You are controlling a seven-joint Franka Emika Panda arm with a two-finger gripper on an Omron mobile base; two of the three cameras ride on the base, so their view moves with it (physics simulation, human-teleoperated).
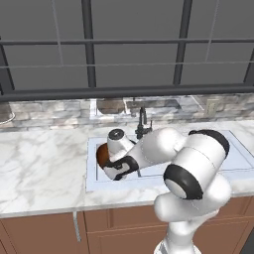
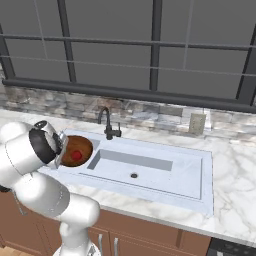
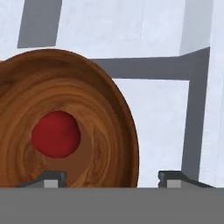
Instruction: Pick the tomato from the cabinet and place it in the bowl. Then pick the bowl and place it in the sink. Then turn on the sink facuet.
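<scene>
Although the bowl (image 2: 76, 151) already sat in the small basin of the sink (image 2: 165, 172), set into the marble counter (image 1: 44, 168), with the tomato (image 3: 56, 134) resting inside it, the moment carried risks. In the hand view the end effector (image 3: 113, 179) had its two tips spread apart, one over the bowl's inside and the other outside, straddling the rim without visibly pinching it, so the bowl looked released. If the arm lifted away at a slant, a tip could have caught the rim and tipped or dragged the bowl, perhaps rolling the tomato out. The faucet (image 2: 106, 123) stood just behind the basin, close to the arm's elbow in the left base view; a wide swing toward its small side lever might have knocked the spout or missed the lever altogether.
</scene>
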